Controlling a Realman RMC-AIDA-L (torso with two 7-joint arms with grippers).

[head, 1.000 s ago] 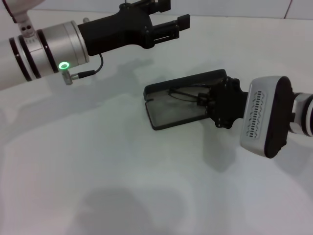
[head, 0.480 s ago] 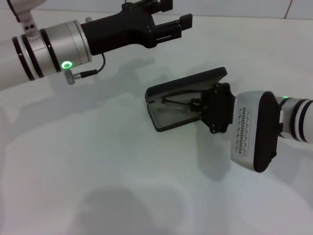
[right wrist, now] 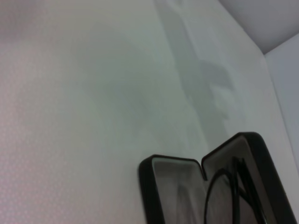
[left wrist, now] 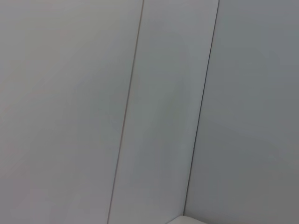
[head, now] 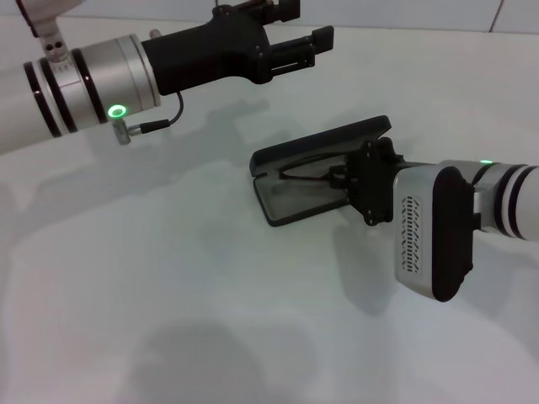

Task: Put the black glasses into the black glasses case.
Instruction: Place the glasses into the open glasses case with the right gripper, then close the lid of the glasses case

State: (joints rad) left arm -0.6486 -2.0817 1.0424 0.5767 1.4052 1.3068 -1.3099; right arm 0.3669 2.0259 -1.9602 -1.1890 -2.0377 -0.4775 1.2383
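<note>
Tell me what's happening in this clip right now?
The right pincer is at the open black hinged glasses case on the white table, with the thin black-framed glasses at the case's grey-lined inside. They are not let go yet. The left pincer hangs idle above the table's far side.

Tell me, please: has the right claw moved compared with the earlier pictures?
Yes. In the head view the right claw has shifted toward the robot's left, further over the open black glasses case, which lies on the table.

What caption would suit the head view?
Right pincer lowers the black glasses into the open black glasses case; left pincer hovers behind.
</note>
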